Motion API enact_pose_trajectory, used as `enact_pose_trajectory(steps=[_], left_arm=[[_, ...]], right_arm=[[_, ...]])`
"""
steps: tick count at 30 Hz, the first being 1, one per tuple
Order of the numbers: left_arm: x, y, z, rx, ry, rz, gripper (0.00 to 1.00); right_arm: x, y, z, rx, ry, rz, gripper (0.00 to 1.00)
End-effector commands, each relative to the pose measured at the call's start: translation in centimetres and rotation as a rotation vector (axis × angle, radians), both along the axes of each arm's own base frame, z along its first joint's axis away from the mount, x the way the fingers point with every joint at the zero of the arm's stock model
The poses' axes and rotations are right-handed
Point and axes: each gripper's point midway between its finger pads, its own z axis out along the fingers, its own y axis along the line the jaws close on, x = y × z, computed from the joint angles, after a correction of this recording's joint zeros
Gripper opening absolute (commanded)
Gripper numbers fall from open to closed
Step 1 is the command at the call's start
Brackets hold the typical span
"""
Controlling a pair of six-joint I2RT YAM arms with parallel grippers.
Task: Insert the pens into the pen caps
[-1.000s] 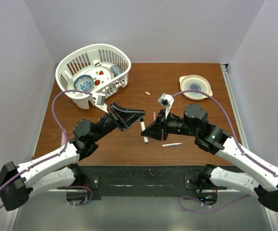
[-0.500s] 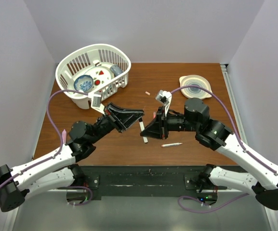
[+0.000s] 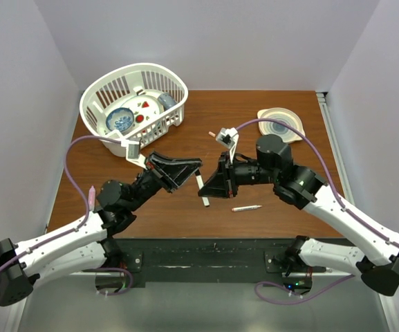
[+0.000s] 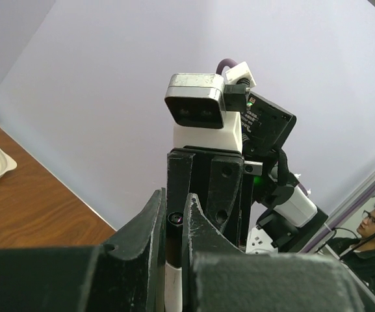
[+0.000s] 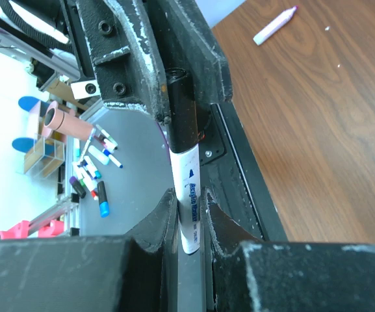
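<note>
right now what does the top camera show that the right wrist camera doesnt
Only the top camera: the white basket, the plate at the far right of the table, and the left arm and right arm whole.
Only the right wrist camera: the printing on the barrel of the white pen, and loose coloured markers on a grey surface off the table.
Both: that white pen with its black end, the left jaws and right jaws closed on it, and a second pen lying on the table.
</note>
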Motion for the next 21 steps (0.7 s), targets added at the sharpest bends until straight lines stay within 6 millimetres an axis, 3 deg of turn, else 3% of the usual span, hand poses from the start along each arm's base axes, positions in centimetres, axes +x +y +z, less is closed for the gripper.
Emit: enact_pose_trajectory(steps=[1, 8, 15, 21], left_arm=[[-10.1, -3.3, -11.9, 0.334, 0.151, -0.514, 0.0], [-10.5, -3.0, -12.5, 0.351, 0.148, -0.527, 0.0], [-11.3, -3.0, -12.4, 0.321, 0.159, -0.563, 0.0], [-10.8, -2.5, -12.1, 0.298, 0.182, -0.505, 0.0]], right_arm=[[8.1, -2.2, 17.9, 0.493, -0.41, -0.376, 0.0], [10.3, -3.0, 17.9, 0.537, -0.367, -0.394, 0.0], [11.5, -1.8, 17.0, 0.524, -0.364, -0.355, 0.0], [12.2, -0.9, 16.0, 0.491, -0.354, -0.328, 0.0]])
